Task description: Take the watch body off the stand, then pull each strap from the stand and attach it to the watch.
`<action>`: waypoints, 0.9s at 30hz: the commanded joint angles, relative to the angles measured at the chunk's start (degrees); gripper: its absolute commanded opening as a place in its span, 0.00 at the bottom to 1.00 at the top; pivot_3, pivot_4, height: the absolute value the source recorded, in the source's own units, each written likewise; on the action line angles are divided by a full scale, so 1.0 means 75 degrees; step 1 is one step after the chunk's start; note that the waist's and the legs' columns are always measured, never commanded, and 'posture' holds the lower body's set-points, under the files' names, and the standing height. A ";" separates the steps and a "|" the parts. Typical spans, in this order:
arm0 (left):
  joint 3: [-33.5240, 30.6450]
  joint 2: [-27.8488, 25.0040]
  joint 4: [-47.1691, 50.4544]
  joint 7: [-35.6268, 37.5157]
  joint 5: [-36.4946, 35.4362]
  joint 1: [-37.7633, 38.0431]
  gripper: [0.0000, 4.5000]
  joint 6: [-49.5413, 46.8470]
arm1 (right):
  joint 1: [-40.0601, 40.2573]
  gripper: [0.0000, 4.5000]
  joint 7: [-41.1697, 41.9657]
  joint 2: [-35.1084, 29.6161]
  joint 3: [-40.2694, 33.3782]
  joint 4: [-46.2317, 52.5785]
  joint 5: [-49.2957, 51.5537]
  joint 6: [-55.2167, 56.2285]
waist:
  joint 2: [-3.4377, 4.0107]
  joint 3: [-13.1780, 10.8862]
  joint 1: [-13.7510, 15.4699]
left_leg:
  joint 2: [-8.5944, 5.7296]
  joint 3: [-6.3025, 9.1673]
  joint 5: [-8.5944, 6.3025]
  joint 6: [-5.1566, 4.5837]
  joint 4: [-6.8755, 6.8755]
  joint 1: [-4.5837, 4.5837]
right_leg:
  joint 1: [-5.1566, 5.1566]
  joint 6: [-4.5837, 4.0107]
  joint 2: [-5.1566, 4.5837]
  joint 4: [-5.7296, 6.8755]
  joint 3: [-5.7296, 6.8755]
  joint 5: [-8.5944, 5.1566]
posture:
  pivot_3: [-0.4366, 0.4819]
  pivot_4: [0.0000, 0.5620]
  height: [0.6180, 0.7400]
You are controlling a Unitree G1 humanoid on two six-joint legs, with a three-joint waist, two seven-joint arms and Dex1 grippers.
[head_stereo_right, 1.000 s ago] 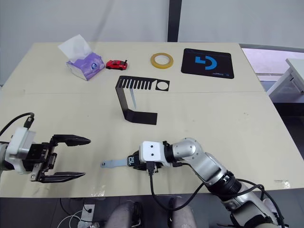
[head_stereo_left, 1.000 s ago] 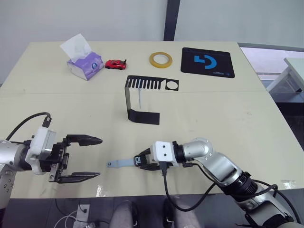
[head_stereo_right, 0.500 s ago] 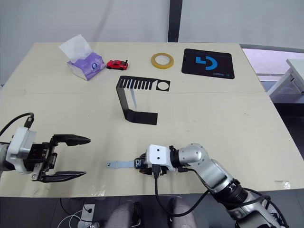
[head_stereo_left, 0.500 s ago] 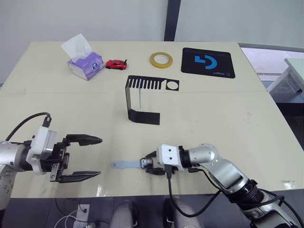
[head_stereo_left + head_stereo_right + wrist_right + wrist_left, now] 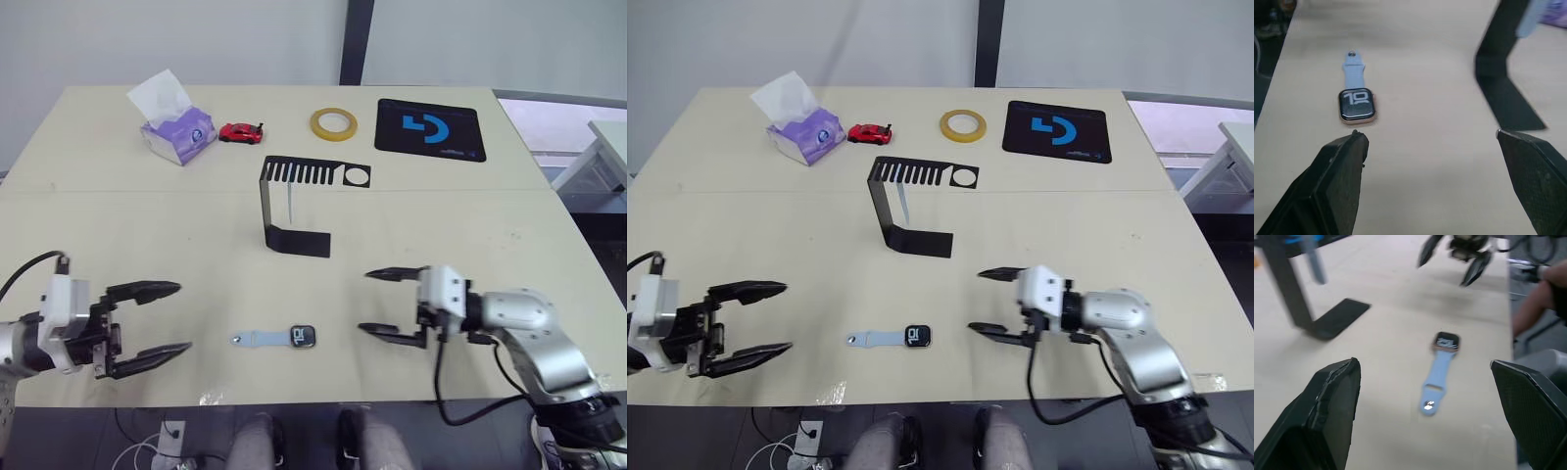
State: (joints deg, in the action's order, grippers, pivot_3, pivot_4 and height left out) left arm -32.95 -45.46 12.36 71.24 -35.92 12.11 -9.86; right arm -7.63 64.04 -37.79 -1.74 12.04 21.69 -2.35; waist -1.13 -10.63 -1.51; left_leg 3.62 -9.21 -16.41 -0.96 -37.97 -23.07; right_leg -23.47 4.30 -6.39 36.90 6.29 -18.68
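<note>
Item: small rounded-square watch body with black screen and white digits, lying flat, face up, on the pale cream table near its front edge, off the stand. One pale grey-blue flexible strap is already joined to it and runs straight out toward my left; the assembly's long axis lies across me, left to right. The free lug, as I judge it, faces my right side. Second pale grey-blue strap: hanging upright from the comb-slotted top plate of the thin black sheet-metal C-shaped stand, which sits farther back on the table, well apart from the watch and roughly behind it. My right gripper: black fingers spread wide, empty, just off the watch's bare end, tips pointing toward it. My left gripper: also spread wide and empty, off the strap's free tip, a little farther from the assembly. Judgement: the hanging strap lies forward of both claws, slightly nearer the right one; its long axis is vertical, so the pull should go along the slot, not across it. Beyond, unrelated: yellow tape ring, red toy car, purple tissue box, black mat with blue logo.
</note>
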 commanded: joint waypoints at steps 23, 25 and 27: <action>0.0499 0.1377 0.0595 -0.2880 0.0292 -0.0339 1.00 0.0361 | -0.0408 1.00 -0.2027 0.1176 -0.0059 -0.0092 0.0460 -0.1030 | -0.0008 0.0006 -0.0035 | 0.0005 -0.0004 -0.0004 0.0007 0.0001 0.0040 | 0.0018 -0.0001 -0.0011 0.0031 -0.0017 0.0000 | 0.48 0.27 1.00; 0.0709 0.1496 0.0896 -0.3160 0.0254 -0.0489 1.00 0.0183 | -0.1006 0.94 -0.2390 0.1541 0.0317 -0.0207 0.0246 -0.1505 | -0.0008 0.0006 -0.0044 | 0.0004 -0.0005 -0.0003 0.0010 0.0001 0.0039 | 0.0013 -0.0002 -0.0012 0.0036 -0.0020 -0.0001 | 0.48 0.27 1.00; 0.0818 0.1596 0.1068 -0.3444 0.0306 -0.0616 1.00 0.0080 | -0.1429 0.80 -0.2597 0.1836 0.0584 -0.0390 0.0024 -0.1620 | -0.0008 0.0006 -0.0032 | 0.0004 -0.0006 -0.0001 0.0012 0.0001 0.0037 | 0.0008 -0.0002 -0.0012 0.0043 -0.0021 -0.0001 | 0.48 0.27 1.00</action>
State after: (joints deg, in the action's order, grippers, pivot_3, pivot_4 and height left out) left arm -26.17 -33.59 18.26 47.28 -32.97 7.56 -8.90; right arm -17.77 45.97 -24.39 2.20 8.67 22.46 -13.64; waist -1.19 -10.59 -1.75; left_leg 3.65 -9.25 -16.41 -0.86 -37.96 -22.80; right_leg -23.41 4.28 -6.48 37.23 6.15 -18.68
